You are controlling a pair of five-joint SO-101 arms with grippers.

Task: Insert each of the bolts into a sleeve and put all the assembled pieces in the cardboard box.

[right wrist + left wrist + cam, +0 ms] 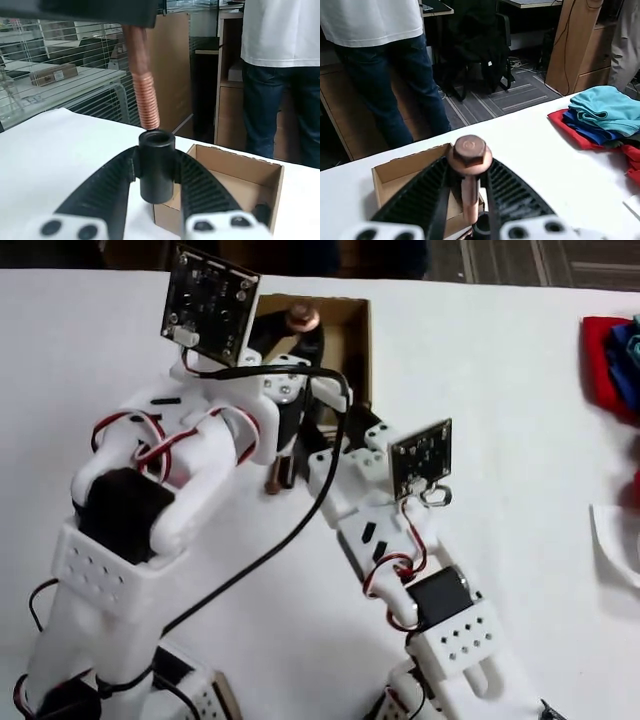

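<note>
1. Nearest the table's [500, 370] front edge, in the high view, we see two white arms side by side, with red and black cables looping over their joints. The arm on the left of that view carries the left wrist camera, and the one on the right carries the right wrist camera.
2. Farther out, the right gripper [156, 175] has its black ribbed fingers [107, 192] closed on a short black cylindrical sleeve [157, 150]. We see them pressing on its opposite sides, and its open mouth faces the bolt.
3. At that mouth we see the tip of a long copper-coloured hex-head bolt [145, 95]. We cannot tell whether the threaded end has entered the hole or only touches the rim.
4. The left gripper [469, 175] clamps this bolt just under its head, with one black finger on each side of the shank.
5. Just beyond the held pair, an open brown cardboard box [235, 165] stands on the table. In the high view the bolt's head lies over the box. We see a small dark piece [260, 210] in one inner corner of the box but cannot tell what it is.
6. Farthest off, to the right, a pile of folded red, blue and teal cloths [605, 112] lies on the table, well apart from the box.
</note>
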